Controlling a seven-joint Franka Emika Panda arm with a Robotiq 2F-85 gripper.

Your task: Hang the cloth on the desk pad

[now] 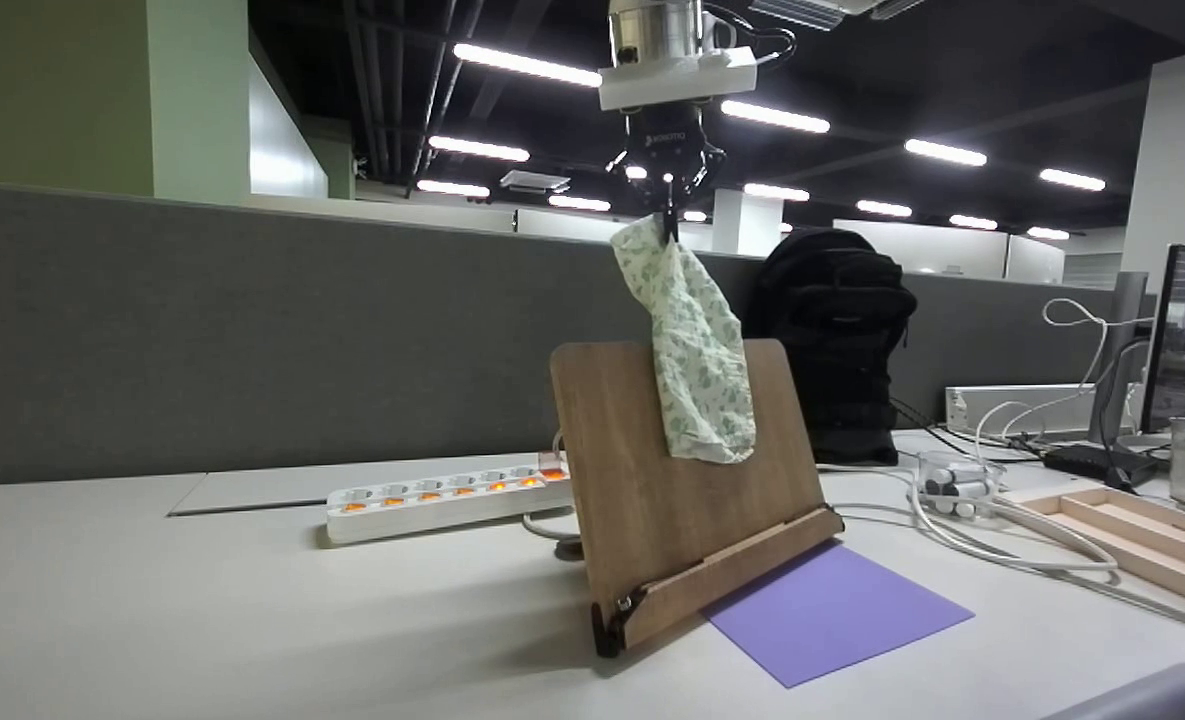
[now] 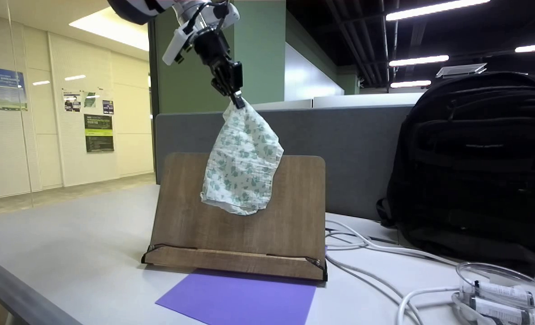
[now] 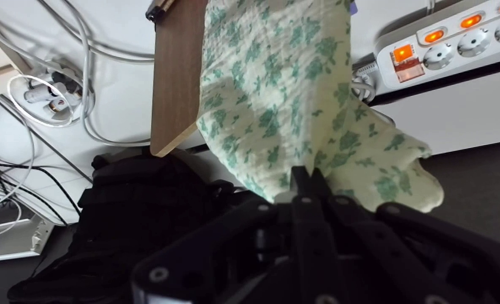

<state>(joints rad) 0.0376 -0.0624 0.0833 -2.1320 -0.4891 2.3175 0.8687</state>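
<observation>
My gripper is shut on the cloth and holds it up by its top edge above the desk pad; it shows in both exterior views (image 1: 670, 228) (image 2: 237, 100) and in the wrist view (image 3: 309, 174). The cloth is pale with green floral prints and hangs down in folds (image 1: 704, 370) (image 2: 244, 162) (image 3: 271, 84). Its lower part hangs in front of the desk pad, a brown wooden board leaning back with a front ledge (image 1: 622, 460) (image 2: 296, 212) (image 3: 174, 84). The cloth's top is above the board's upper edge. I cannot tell whether the cloth touches the board.
A flat purple sheet (image 1: 842, 620) lies under the board's front. A white power strip (image 1: 442, 505) lies behind the board. A black backpack (image 1: 837, 340) leans on the grey partition (image 1: 252, 340). White cables (image 2: 371, 248) and a clear container with bottles (image 2: 506, 293) lie beside the board.
</observation>
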